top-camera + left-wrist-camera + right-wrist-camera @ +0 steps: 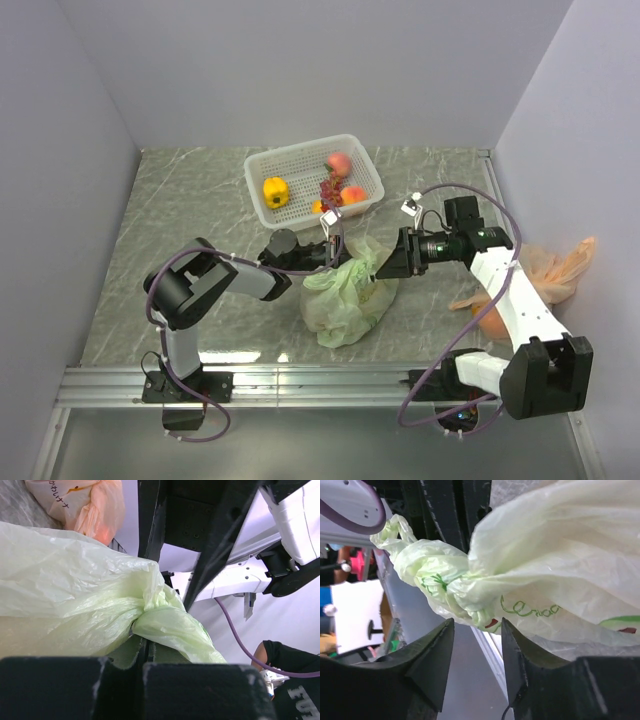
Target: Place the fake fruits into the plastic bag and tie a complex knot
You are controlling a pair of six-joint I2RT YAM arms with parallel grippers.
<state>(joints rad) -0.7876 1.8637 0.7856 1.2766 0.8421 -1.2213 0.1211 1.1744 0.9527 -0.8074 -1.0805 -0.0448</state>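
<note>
Left arm [230, 280] and right arm [505, 290] reached inward, wrists facing each other. Left gripper [328, 252] was clamped on the bag [345, 295]; right gripper [385, 266] stood with fingers parted.

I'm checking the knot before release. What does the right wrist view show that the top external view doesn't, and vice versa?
Right wrist only: the knot bunched tight, green lettering on the film, and that the right gripper is open beside it, not gripping. Top external only: the white basket holding several fake fruits, and an orange bag. Both: the plastic bag.
</note>
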